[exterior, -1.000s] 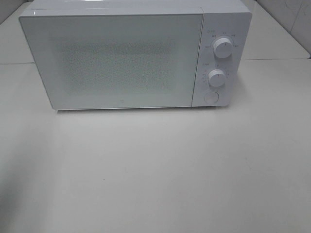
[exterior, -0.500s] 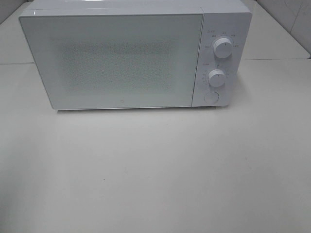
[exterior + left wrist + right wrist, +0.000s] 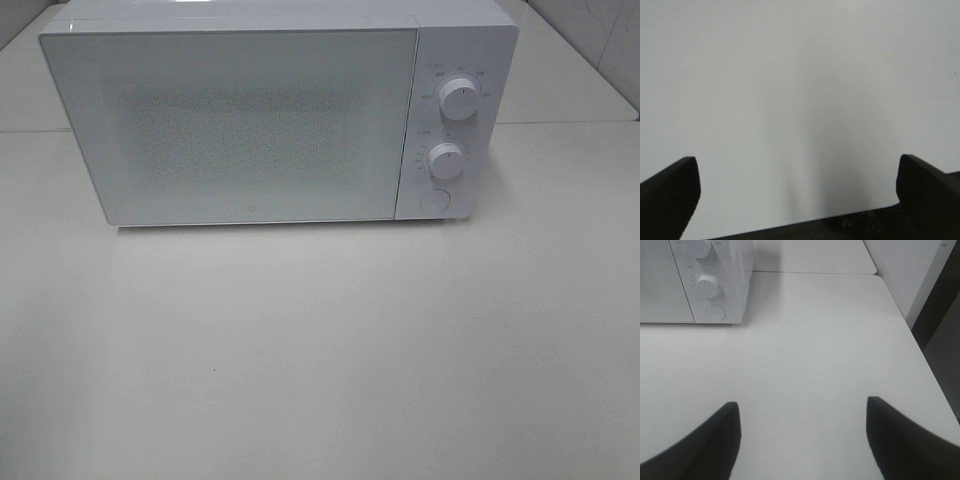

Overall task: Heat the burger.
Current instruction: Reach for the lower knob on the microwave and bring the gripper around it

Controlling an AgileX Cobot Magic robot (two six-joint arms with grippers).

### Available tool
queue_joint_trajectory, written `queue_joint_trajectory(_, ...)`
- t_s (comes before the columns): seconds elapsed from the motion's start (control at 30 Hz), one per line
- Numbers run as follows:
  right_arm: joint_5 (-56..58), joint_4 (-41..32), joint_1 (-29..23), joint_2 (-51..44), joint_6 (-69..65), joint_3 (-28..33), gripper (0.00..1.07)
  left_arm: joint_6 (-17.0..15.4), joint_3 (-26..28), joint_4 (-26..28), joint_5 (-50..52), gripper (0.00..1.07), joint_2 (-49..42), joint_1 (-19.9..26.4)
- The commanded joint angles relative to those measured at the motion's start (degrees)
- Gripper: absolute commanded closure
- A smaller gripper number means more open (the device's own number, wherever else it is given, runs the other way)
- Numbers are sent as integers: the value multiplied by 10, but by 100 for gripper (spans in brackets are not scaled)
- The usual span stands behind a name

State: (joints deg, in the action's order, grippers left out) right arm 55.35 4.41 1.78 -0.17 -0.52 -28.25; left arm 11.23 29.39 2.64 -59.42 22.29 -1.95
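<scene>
Left gripper (image 3: 797,172) over white surface (image 3: 790,75), jaws (dark, blunt) spread wide apart.

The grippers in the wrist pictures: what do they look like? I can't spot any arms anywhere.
Only the finger ends show. The left gripper has two matte black fingers, wedge-shaped with blunt tips. The right gripper has the same dark, tapering fingers. No cables, markings or arm links are visible, and the high camera shows no arm at all.
</scene>
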Motion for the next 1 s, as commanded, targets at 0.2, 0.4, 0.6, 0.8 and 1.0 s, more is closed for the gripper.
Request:
queue_joint_trajectory(0.2,-3,4,1,-17,-3,2,37,1,-7,-4,1,6,-107,2)
queue_joint_trajectory(0.4,-3,4,1,-17,-3,2,37,-11,-7,-4,1,6,-177,2)
queue_joint_trajectory(0.6,-3,4,1,-17,-3,2,37,-33,-8,-18,1,6,-244,3)
queue_joint_trajectory(0.8,-3,4,1,-14,-3,2,37,-47,-8,-26,1,6,-241,3)
queue_joint_trajectory(1.0,-3,4,1,-14,-3,2,37,-49,-8,-10,1,6,-241,3)
